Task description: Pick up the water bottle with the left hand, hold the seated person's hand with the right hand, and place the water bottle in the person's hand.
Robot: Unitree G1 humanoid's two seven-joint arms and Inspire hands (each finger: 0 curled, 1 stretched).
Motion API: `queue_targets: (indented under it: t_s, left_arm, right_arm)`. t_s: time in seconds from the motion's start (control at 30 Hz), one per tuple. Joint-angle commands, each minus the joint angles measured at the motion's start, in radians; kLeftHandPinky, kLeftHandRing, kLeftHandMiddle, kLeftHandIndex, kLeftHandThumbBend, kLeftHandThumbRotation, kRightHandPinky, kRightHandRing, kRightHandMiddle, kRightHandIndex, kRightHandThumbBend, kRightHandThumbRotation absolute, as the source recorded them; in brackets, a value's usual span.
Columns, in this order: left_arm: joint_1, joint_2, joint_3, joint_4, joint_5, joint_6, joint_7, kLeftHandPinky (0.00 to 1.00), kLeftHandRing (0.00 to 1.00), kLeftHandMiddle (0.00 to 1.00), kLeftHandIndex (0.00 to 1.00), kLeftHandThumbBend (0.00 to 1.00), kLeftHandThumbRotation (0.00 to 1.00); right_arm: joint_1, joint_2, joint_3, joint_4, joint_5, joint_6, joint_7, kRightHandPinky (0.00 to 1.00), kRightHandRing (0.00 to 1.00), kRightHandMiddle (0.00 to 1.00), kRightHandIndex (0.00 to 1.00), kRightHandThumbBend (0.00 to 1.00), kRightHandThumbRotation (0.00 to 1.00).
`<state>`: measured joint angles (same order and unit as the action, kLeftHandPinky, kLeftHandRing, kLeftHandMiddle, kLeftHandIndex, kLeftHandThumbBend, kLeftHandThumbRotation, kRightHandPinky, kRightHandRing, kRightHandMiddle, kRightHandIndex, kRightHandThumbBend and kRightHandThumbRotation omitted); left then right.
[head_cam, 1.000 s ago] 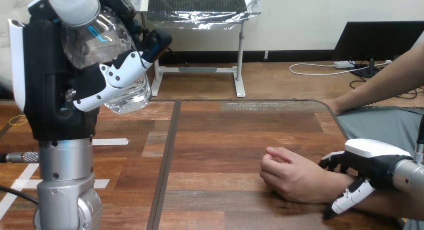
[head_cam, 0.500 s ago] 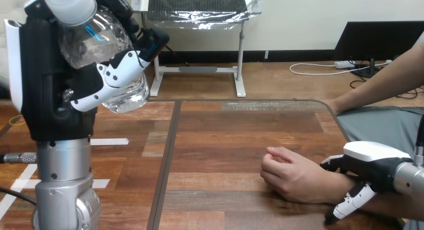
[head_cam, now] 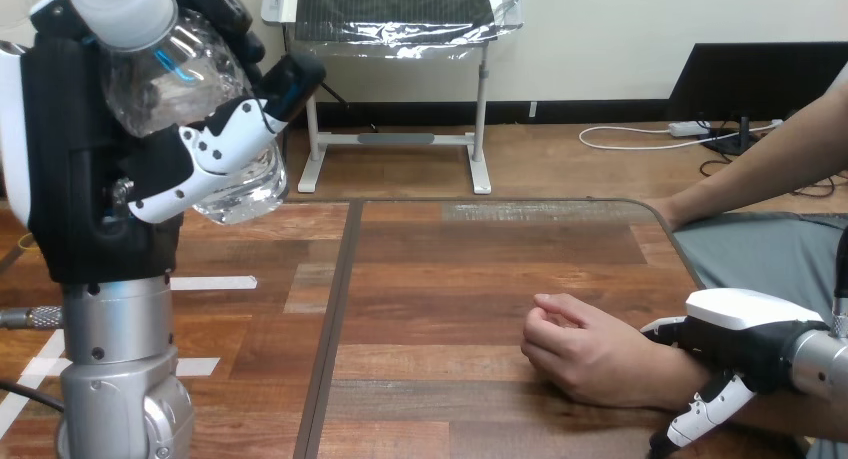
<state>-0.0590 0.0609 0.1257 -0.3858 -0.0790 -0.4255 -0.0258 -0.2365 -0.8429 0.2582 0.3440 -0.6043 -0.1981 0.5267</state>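
Left robot hand [head_cam: 90, 194] raised over the desk's [head_cam: 480, 269] left side, fingers wrapped round the water bottle [head_cam: 165, 84], cap up, its middle hidden. Open desk lies beyond. Right robot hand [head_cam: 745, 329] sits over the person's wrist [head_cam: 668, 367] near the right edge; grip cannot be told.

The wooden table [head_cam: 480, 269] is made of brown planks in mixed shades. A thin dark rim [head_cam: 545, 201] runs along its far edge and rounds off at the far right corner. The person's curled hand [head_cam: 590, 357] rests on the wood toward the near right, its wrist leading off to the right. Well left of the curled hand, a dark strip [head_cam: 335, 319] runs down the table's side. The person's other hand [head_cam: 668, 214] rests at the far right corner, well beyond the curled hand.
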Motion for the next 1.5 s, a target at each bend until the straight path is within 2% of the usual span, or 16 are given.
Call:
queue_targets:
  t_s: [0.0, 0.33, 0.47, 0.77, 0.9, 1.27, 1.47]
  left_arm:
    - [-0.055, 0.0, -0.004, 0.007, -0.027, -0.022, -0.007, 0.2, 0.27, 0.34, 0.38, 0.67, 0.0]
    - [-0.058, 0.0, -0.001, 0.013, -0.029, -0.028, -0.01, 0.2, 0.27, 0.35, 0.38, 0.67, 0.0]
    - [-0.058, -0.001, -0.001, 0.013, -0.029, -0.029, -0.011, 0.2, 0.27, 0.35, 0.38, 0.67, 0.0]
    - [-0.058, -0.002, 0.001, 0.013, -0.021, -0.034, -0.006, 0.19, 0.26, 0.34, 0.38, 0.68, 0.0]
    - [-0.058, -0.001, 0.002, 0.012, -0.023, -0.037, -0.006, 0.19, 0.26, 0.34, 0.38, 0.68, 0.0]
    - [-0.06, 0.001, 0.009, 0.009, -0.024, -0.042, -0.003, 0.19, 0.26, 0.34, 0.38, 0.68, 0.0]
    - [-0.062, 0.005, 0.015, 0.012, -0.028, -0.047, -0.006, 0.19, 0.27, 0.34, 0.38, 0.68, 0.0]
  right_arm:
    - [0.062, 0.026, 0.042, 0.005, 0.018, -0.001, 0.039, 0.67, 0.86, 0.88, 0.88, 1.0, 0.42]
    - [0.066, 0.021, 0.037, 0.0, 0.011, -0.007, 0.022, 0.65, 0.85, 0.86, 0.87, 1.0, 0.35]
    - [0.066, 0.02, 0.041, 0.003, -0.007, -0.012, -0.003, 0.63, 0.83, 0.85, 0.85, 1.0, 0.31]
    - [0.056, 0.023, 0.062, 0.013, -0.054, 0.006, -0.033, 0.54, 0.73, 0.79, 0.79, 0.99, 0.23]
    - [0.046, 0.028, 0.071, 0.031, -0.067, 0.011, -0.04, 0.51, 0.68, 0.75, 0.75, 0.95, 0.19]
    - [0.019, 0.05, 0.086, 0.094, -0.07, -0.006, -0.083, 0.43, 0.53, 0.61, 0.63, 0.88, 0.14]
    - [0.005, 0.06, 0.095, 0.12, -0.075, -0.007, -0.105, 0.32, 0.41, 0.51, 0.56, 0.86, 0.1]
